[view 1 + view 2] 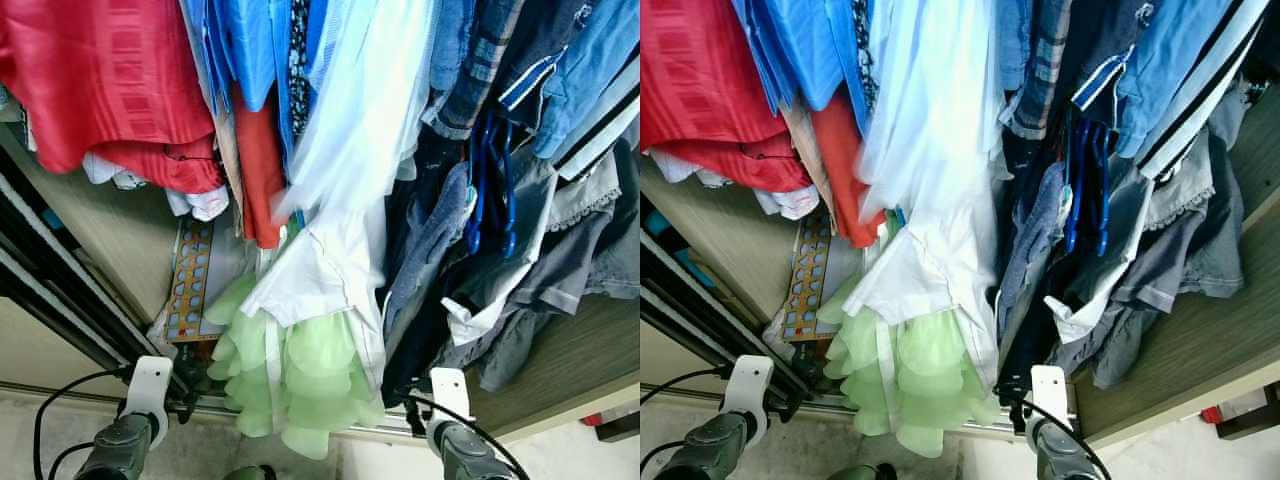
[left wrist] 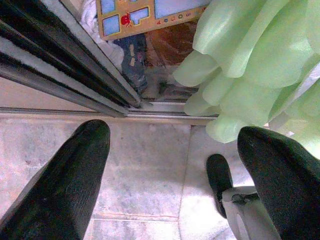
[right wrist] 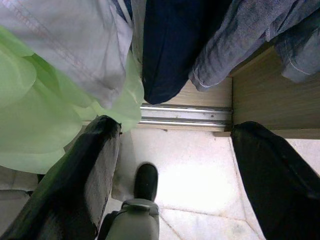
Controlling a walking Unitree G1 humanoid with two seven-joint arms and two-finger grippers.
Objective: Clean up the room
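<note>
Green ruffled dress (image 1: 290, 385) hanging low over wardrobe's bottom track (image 3: 185, 114). Left gripper (image 2: 175, 175) and right gripper (image 3: 175, 165) wide apart, empty. Best lifted by hem, clear of track.

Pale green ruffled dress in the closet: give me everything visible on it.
The pale green ruffled dress hangs low among the closet's clothes, its skirt in tiers of soft, sheer-looking scalloped ruffles. A white garment drapes over its upper part, hiding the top. Its hem hangs over the metal sliding-door track, above the tiled floor. The puzzle board stands beside it.
</note>
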